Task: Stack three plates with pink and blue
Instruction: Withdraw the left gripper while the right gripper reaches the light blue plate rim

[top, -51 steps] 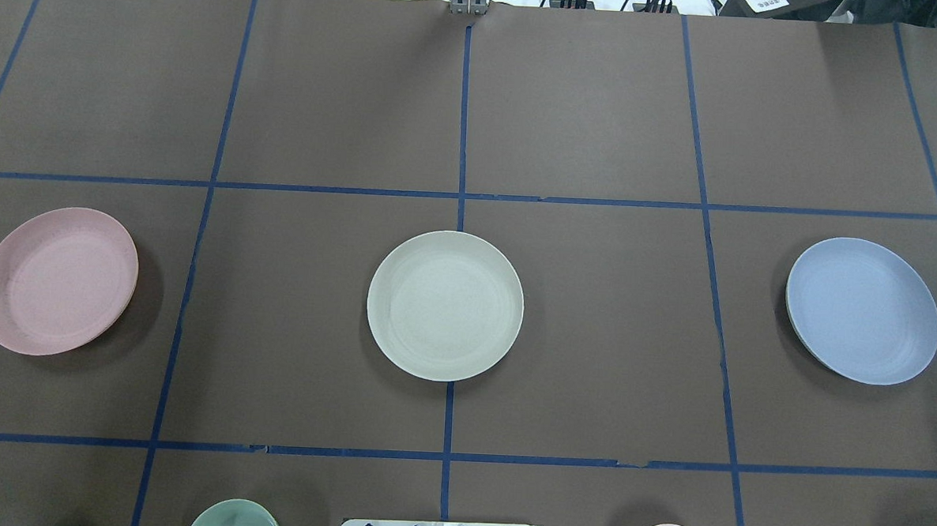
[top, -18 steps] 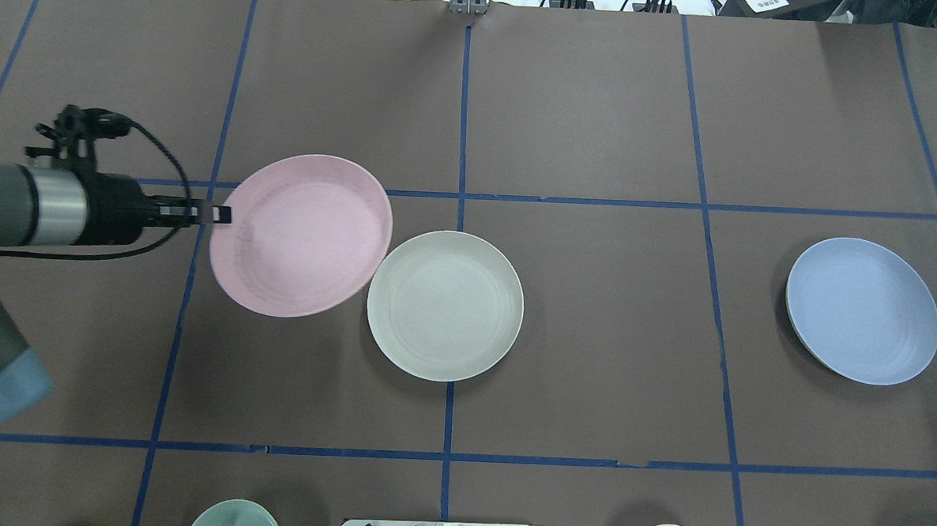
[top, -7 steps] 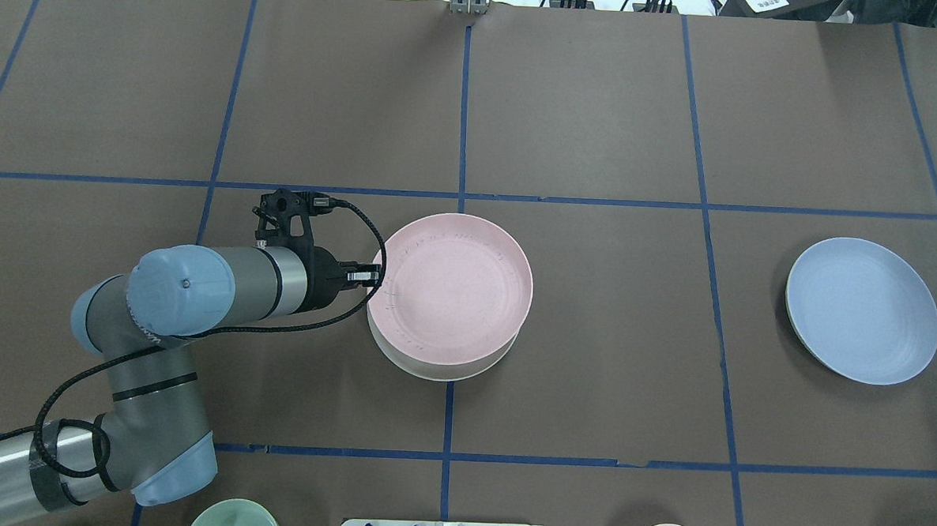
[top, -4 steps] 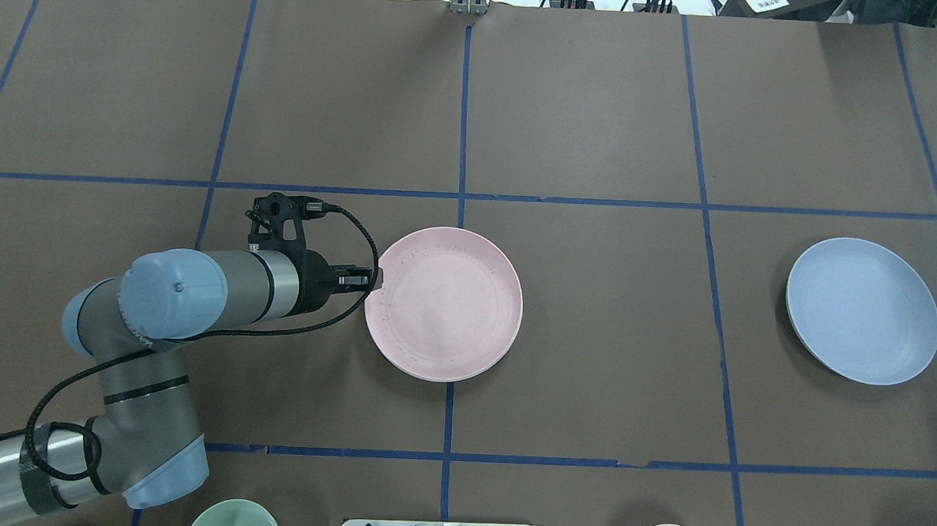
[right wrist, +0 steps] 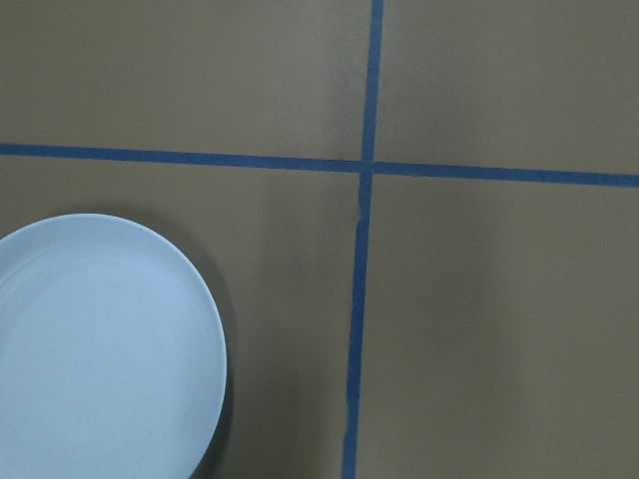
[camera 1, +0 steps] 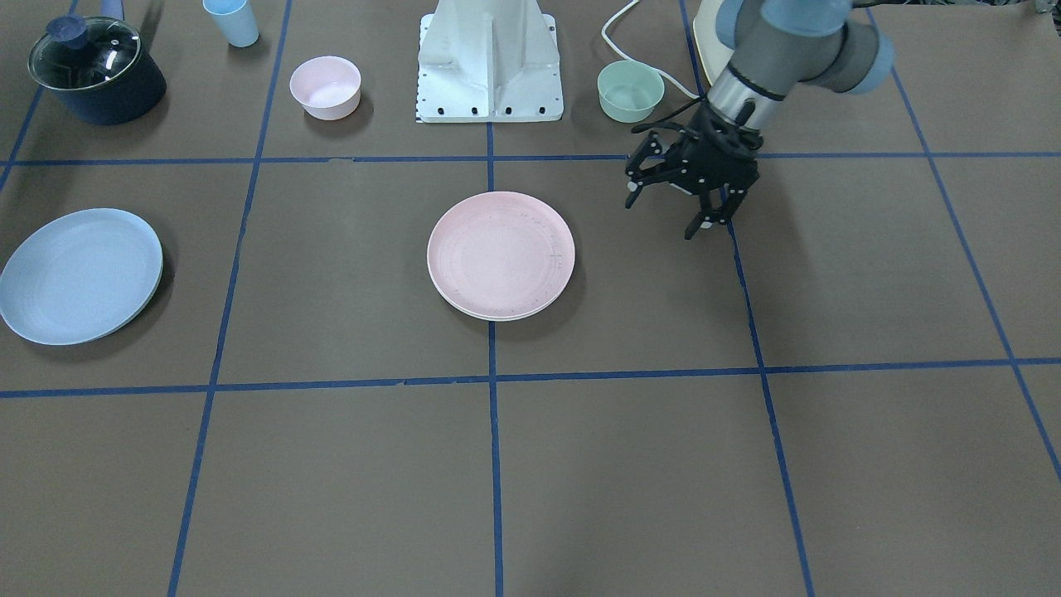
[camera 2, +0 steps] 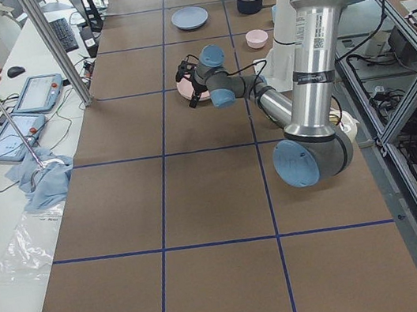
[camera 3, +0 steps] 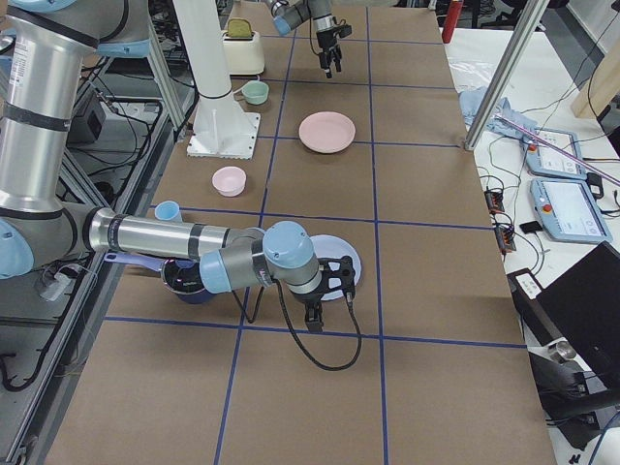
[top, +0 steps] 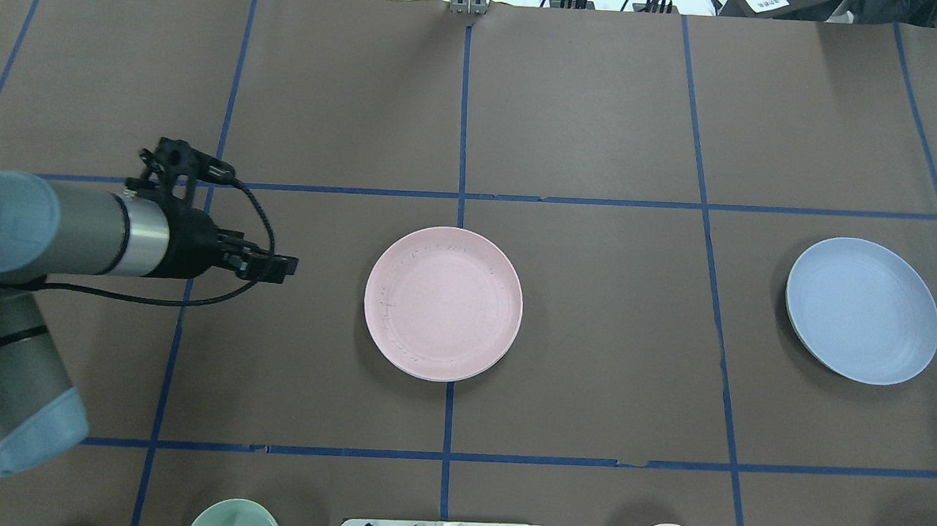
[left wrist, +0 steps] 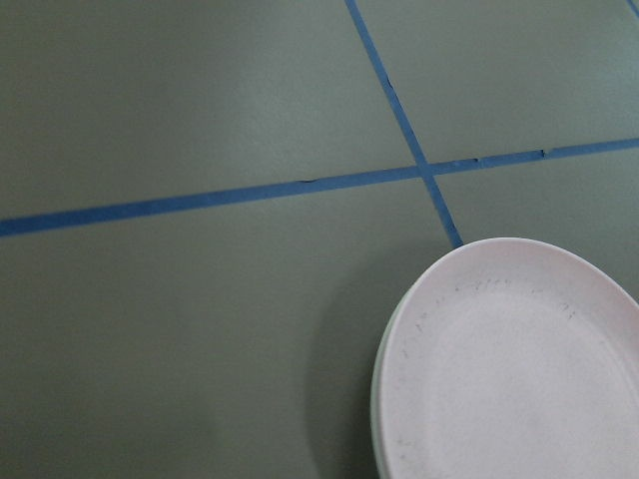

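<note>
Overhead exterior view is showing the pink plate point(top: 443, 303) sitting at the centre of the table point(top: 601, 126), right over a blue tape line. It's nesting on top of the cream plate point(camera 1: 500, 317), whose rim is only peeking out underneath in the front-facing and left wrist views. Blue plate point(top: 862, 310) is lying alone far out on the robot's right side, well apart from the stack, not stacked yet. Left gripper point(top: 282, 267) is hanging above the table on the robot's left of the stack, clear of the pink rim and pointing toward it. The front-facing view is showing its fingers parted and gripping nothing, so released. Left wrist camera is looking down on the stack's edge and tape lines. Right gripper point(camera 3: 320, 310) is showing only in the exterior right view, hovering by the blue plate; can't tell if it's released or clenched. Right wrist camera is catching the blue plate in its lower left corner. Along the robot's edge a pink bowl point(camera 1: 325, 85), green bowl point(camera 1: 630, 89), blue cup point(camera 1: 232, 21) and lidded dark pot point(camera 1: 95, 70) are sitting, all away from the plates.
</note>
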`<state>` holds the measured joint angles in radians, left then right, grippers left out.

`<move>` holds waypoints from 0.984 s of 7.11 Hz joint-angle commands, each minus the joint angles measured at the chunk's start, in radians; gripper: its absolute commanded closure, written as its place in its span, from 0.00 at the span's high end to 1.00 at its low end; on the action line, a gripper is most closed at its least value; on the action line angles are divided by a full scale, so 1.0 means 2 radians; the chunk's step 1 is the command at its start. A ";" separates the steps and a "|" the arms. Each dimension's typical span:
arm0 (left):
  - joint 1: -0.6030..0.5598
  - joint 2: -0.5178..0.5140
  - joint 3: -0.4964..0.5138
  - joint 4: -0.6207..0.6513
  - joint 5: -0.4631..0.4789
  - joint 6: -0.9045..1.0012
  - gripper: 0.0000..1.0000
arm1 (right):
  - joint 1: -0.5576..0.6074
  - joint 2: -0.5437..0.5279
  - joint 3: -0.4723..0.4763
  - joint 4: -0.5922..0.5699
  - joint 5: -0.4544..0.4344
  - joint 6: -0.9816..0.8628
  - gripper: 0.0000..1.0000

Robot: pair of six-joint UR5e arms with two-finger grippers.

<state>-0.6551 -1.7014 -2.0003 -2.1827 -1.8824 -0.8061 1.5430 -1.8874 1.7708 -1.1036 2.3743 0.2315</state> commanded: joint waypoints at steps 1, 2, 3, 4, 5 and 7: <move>-0.032 0.045 -0.027 0.001 -0.028 0.046 1.00 | -0.089 -0.023 -0.071 0.226 -0.047 0.193 0.97; -0.032 0.045 -0.027 0.001 -0.028 0.046 1.00 | -0.158 -0.021 -0.103 0.307 -0.111 0.281 0.96; -0.033 0.045 -0.027 0.001 -0.027 0.045 1.00 | -0.210 -0.021 -0.104 0.334 -0.151 0.326 0.96; -0.033 0.045 -0.027 0.001 -0.025 0.046 1.00 | -0.240 -0.020 -0.104 0.348 -0.158 0.331 0.92; -0.033 0.045 -0.027 0.001 -0.024 0.045 1.00 | -0.252 -0.018 -0.104 0.349 -0.165 0.327 0.96; -0.034 0.045 -0.027 0.001 -0.024 0.046 1.00 | -0.284 -0.014 -0.105 0.349 -0.195 0.331 0.67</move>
<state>-0.7221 -1.6110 -2.0539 -2.1820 -1.9299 -0.7152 1.0088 -1.9191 1.5614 -0.4079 2.0100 0.8868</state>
